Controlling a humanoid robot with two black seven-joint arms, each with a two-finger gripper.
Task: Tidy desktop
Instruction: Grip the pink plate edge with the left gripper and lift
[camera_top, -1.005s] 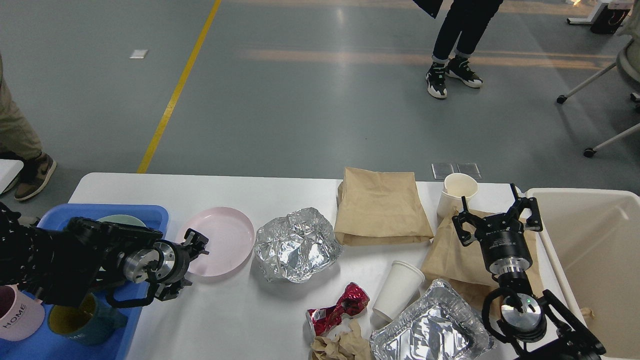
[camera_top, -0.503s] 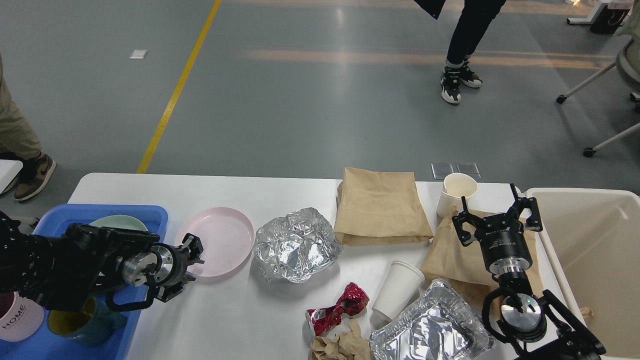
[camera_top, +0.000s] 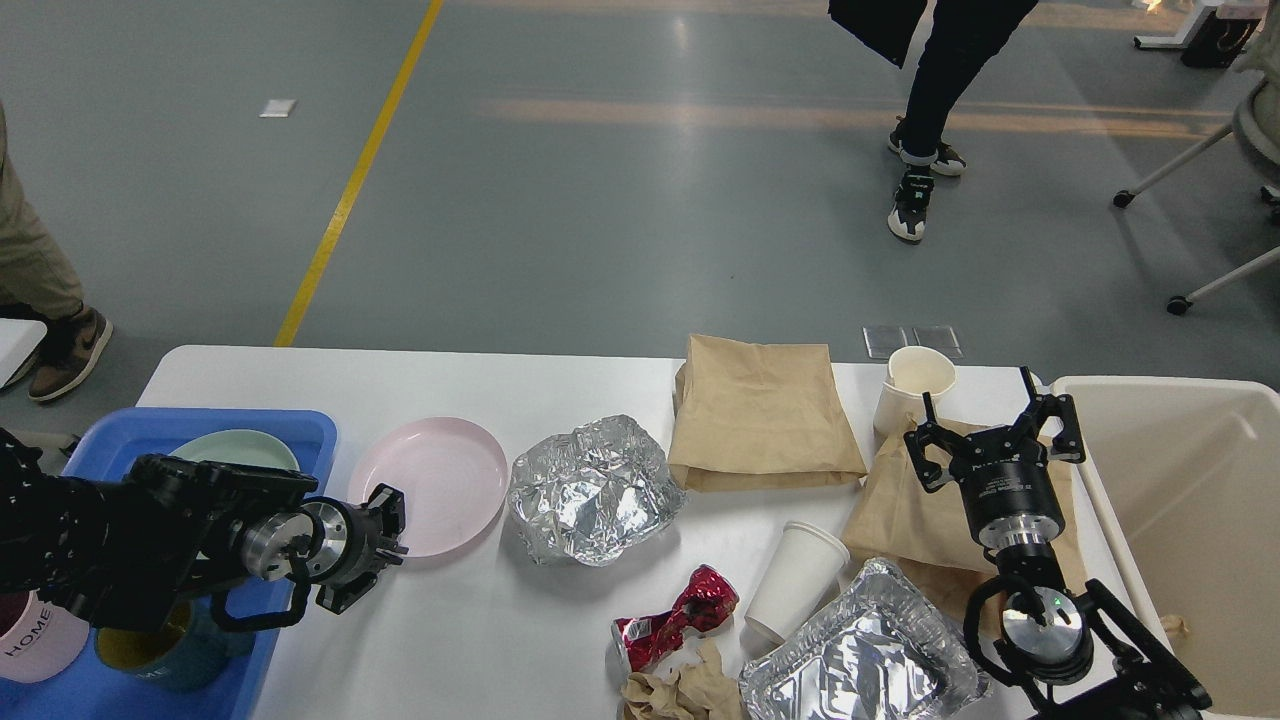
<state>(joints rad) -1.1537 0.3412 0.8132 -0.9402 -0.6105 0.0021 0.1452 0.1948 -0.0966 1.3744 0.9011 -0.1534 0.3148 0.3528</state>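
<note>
The left gripper (camera_top: 388, 535) is being held low over the desktop (camera_top: 470, 640), at the near-left edge of a pink plate (camera_top: 430, 485). Whether its fingers are parted or closed on the plate rim cannot be told, since they are being seen dark and nearly end-on. Behind that gripper's arm a blue tray (camera_top: 290, 425) is being occupied by a pale green dish (camera_top: 235, 447), a pink mug (camera_top: 35, 640) and a yellow-lined mug (camera_top: 160, 645).

The right gripper (camera_top: 993, 425) is being held wide open and empty, its fingers being spread above a brown paper bag (camera_top: 915, 510). Just beyond it a paper cup (camera_top: 915, 380) is standing upright; to its right a beige bin (camera_top: 1180, 500) is sitting. To its left a second paper bag (camera_top: 760, 410) and crumpled foil (camera_top: 590, 490) are lying; nearer than it, a tipped white cup (camera_top: 795, 580), a foil tray (camera_top: 860, 660) and a crushed red can (camera_top: 675, 615) are lying.
</note>
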